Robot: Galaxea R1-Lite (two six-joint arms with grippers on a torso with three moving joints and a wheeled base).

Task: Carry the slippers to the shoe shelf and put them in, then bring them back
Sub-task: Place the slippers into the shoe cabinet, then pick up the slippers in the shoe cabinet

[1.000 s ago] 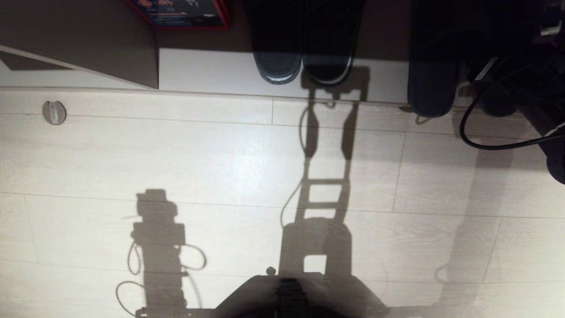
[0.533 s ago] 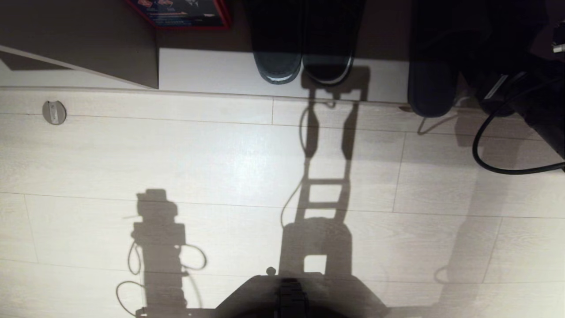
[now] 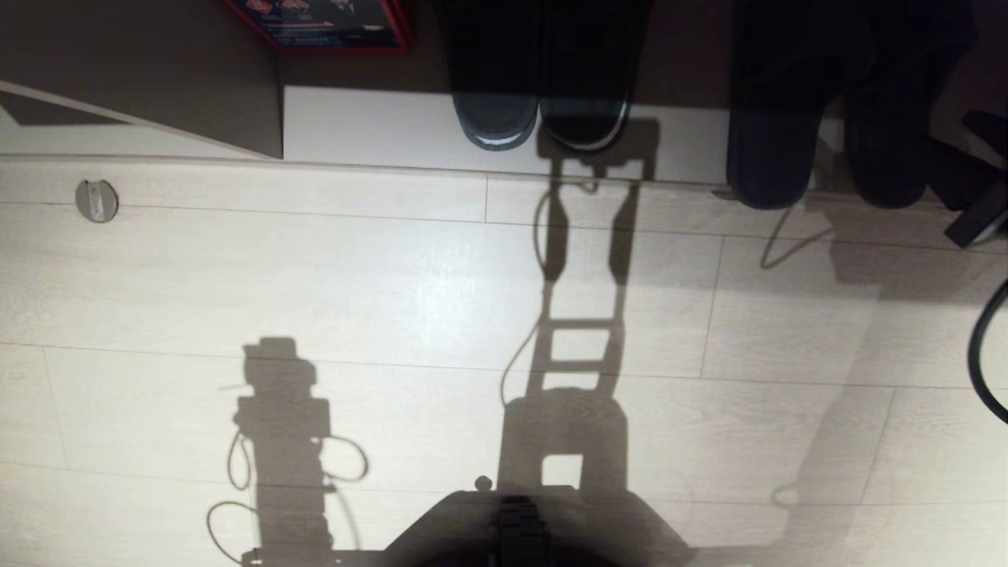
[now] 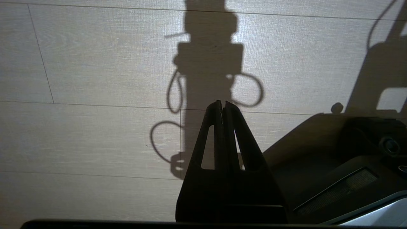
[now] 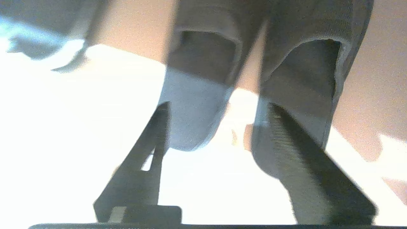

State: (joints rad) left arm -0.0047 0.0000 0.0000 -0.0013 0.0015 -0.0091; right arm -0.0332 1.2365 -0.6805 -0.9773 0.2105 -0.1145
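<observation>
- Where is the right gripper (image 3: 976,209)?
- From up top, only a dark bit of it shows at the far right edge, just beside the slippers (image 3: 827,157). I can see its fingers there.
- And the slippers?
- They sit side by side in the shoe shelf (image 3: 378,126). Their heels stick out over the front edge, above the pale floor (image 3: 394,299). Another pair of slippers (image 3: 543,94) sits near the middle of the shelf, and a red box (image 3: 331,27) is further left.
- What does the left arm's camera see?
- The left gripper (image 4: 222,106) hangs over the floor with its fingers pressed together. It has nothing in it.
- And the right arm's camera?
- The right gripper (image 5: 216,108) has its fingers (image 5: 152,140) wide apart. The slippers (image 5: 254,79) lie just past the tips. It holds nothing.
</observation>
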